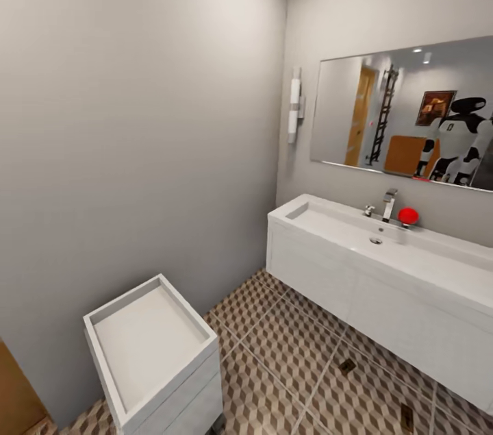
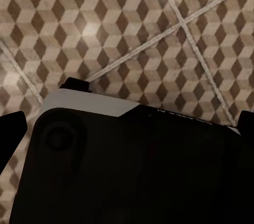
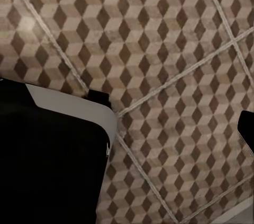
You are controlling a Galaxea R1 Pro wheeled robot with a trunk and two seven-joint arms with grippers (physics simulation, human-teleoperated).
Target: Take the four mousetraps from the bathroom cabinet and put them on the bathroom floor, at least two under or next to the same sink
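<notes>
Below the sink (image 1: pixel 383 243), two mousetraps (image 1: pixel 347 366) lie flat on the bathroom floor (image 1: pixel 287 346). Judged light, stiff and thin; pinch across the wooden edges, clear of the metal parts. Finger state on either arm: open.

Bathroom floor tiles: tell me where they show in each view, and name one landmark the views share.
Head view: the bathroom floor fills the lower middle, between the white box unit and the sink.
Left wrist view: upper half.
Right wrist view: top and the side away from the dark robot part.
Shared landmark: the pale grout lines.
</notes>
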